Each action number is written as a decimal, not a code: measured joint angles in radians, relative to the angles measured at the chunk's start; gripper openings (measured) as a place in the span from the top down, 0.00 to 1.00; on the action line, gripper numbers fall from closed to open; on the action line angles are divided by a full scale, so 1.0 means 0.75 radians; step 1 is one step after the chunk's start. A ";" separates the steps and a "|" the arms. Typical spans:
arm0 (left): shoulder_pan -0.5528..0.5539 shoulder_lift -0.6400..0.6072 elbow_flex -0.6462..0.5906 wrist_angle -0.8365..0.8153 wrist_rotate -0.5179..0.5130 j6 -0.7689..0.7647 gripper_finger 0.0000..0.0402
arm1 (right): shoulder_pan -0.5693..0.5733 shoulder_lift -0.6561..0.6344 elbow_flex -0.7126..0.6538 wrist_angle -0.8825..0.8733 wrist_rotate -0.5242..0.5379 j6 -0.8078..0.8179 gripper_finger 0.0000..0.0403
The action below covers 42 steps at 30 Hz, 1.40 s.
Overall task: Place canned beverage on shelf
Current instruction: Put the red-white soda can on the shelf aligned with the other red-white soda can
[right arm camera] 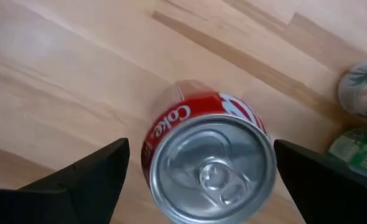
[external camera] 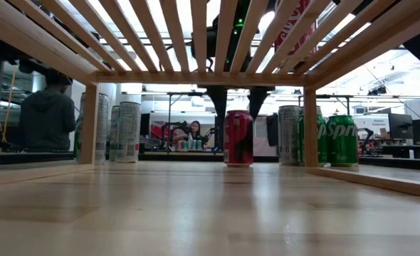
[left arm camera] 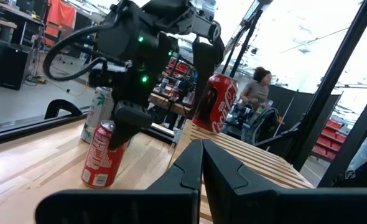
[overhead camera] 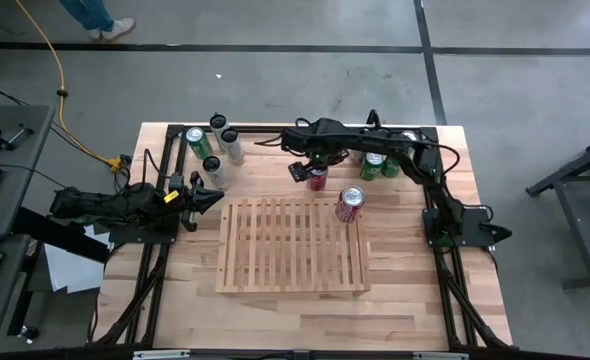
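Under the slatted shelf [external camera: 196, 43], seen from table height, the butcher-block table [external camera: 196, 206] runs bare up to a red cola can [external camera: 238, 138] standing upright on the wood just behind the rack. The right gripper [right arm camera: 199, 168] hangs directly over this can, fingers spread wide on either side of the lid and touching nothing; the straddle looks like a lineup for a top-down grasp, not yet made. In the high view that gripper [overhead camera: 316, 170] sits just past the shelf's far edge, arm reaching in from the right side.

A second red can [overhead camera: 350, 203] already stands on the shelf [overhead camera: 293, 245] at its far right corner, so one placement appears done and most slats stay free for more.

The left gripper [overhead camera: 207, 197] waits off the shelf's left edge, fingers clenched together on nothing, pointing across toward the work. Parked there it stays out of the right arm's path.

Further back, green cans [overhead camera: 380, 165] cluster at the far right of the table, and a mixed group of white and green cans [overhead camera: 213, 142] at the far left, presumably stock awaiting transfer.
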 joint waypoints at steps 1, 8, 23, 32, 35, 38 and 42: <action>0.000 0.000 0.000 -0.001 0.000 0.000 0.99 | 0.000 0.004 0.000 0.006 0.004 0.000 0.05; 0.000 0.000 0.000 0.000 0.000 0.000 0.99 | 0.001 0.007 0.000 0.004 0.006 -0.048 0.06; 0.000 0.000 0.000 0.000 0.000 0.000 0.99 | 0.002 0.005 0.001 0.023 -0.071 -1.025 0.31; 0.000 0.000 0.000 0.000 0.000 0.000 0.99 | 0.059 0.004 0.001 0.017 -0.035 -1.781 0.29; 0.000 0.000 0.000 0.000 0.000 0.000 0.99 | 0.083 0.004 0.001 0.022 0.002 -1.880 0.23; 0.000 0.000 0.000 0.000 0.000 0.000 0.99 | 0.094 0.005 0.000 0.034 0.003 -1.896 0.20; 0.000 0.000 0.000 0.000 0.000 0.000 0.99 | 0.098 0.006 0.000 0.057 0.025 -1.894 0.19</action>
